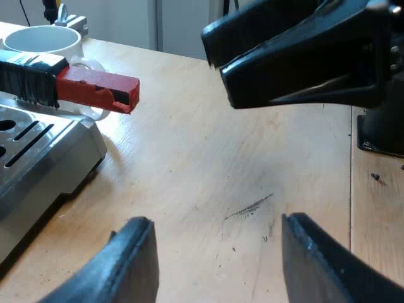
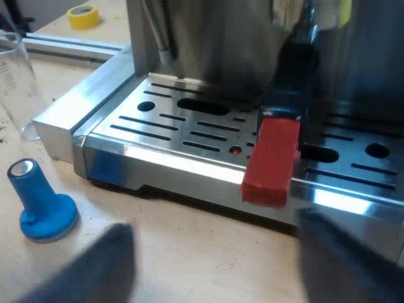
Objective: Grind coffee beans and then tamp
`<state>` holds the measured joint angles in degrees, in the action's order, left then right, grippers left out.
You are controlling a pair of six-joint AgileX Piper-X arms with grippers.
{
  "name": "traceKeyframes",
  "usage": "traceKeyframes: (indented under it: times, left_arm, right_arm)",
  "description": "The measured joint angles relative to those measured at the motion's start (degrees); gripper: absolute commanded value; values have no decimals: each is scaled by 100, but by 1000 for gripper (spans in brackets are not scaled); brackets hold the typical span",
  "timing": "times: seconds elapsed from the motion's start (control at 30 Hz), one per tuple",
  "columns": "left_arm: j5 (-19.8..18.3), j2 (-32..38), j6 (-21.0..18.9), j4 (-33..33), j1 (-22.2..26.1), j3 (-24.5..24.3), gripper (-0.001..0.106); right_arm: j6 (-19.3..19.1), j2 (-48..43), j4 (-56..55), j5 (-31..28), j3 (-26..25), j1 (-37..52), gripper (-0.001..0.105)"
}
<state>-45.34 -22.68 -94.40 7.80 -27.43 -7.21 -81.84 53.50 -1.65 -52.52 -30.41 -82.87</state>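
Right wrist view: red handle end of the holder sticks out from the front of the espresso machine over its drip tray, just ahead of my right pincer, which is wide open and empty. The blue tamper stands upright on the table off to that pincer's side, measuring glass beyond it. My left pincer is wide open too, nothing held, over the table; mug ahead by the machine.

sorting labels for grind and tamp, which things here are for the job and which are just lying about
For the job: espresso machine, holder's red-ended handle, blue tamper.
Lying about: mug, measuring glass, yellow tape roll.
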Motion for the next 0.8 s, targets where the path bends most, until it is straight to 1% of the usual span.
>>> traceKeyframes:
  times: [0.13, 0.2, 0.27, 0.3, 0.37, 0.4, 0.47, 0.5, 0.57, 0.6, 0.67, 0.73, 0.77, 0.8]
  left_arm:
    - [0, 0, 0, -18, 0, 0, 48]
    - [0, 0, 0, -18, 0, 0, 48]
    - [0, 0, 0, -18, 0, 0, 48]
    - [0, 0, 0, -18, 0, 0, 48]
    - [0, 0, 0, -18, 0, 0, 48]
    - [0, 0, 0, -18, 0, 0, 48]
    - [0, 0, 0, -18, 0, 0, 48]
    - [0, 0, 0, -18, 0, 0, 48]
    - [0, 0, 0, -43, 0, 0, 48]
    - [0, 0, 0, -57, 0, 0, 48]
    - [0, 0, 0, -129, 0, 0, 48]
    - [0, 0, 0, -210, 0, 0, 48]
    - [0, 0, 0, -277, 0, 0, 48]
    - [23, 0, 0, -344, 0, 0, 48]
  right_arm:
    - [49, 0, -716, 0, -450, 0, 72]
    - [183, 0, -1087, 0, -639, 58, 72]
    - [524, 0, -1563, 43, -928, 273, 72]
    - [596, 0, -1669, 77, -964, 348, 72]
    - [723, 0, -2030, 364, -1132, 633, 72]
    - [730, 0, -2115, 475, -1167, 713, 72]
    - [752, 46, -2371, 890, -1284, 991, 72]
    - [756, 51, -2385, 908, -1297, 1010, 72]
    - [768, 238, -2517, 1260, -1449, 1286, 72]
    - [768, 316, -2530, 1332, -1503, 1354, 72]
    - [768, 597, -2637, 1664, -1727, 1577, 72]
    - [768, 709, -2680, 1801, -1839, 1661, 72]
    - [768, 908, -2693, 2008, -1976, 1782, 72]
    - [768, 950, -2691, 2035, -2009, 1804, 72]
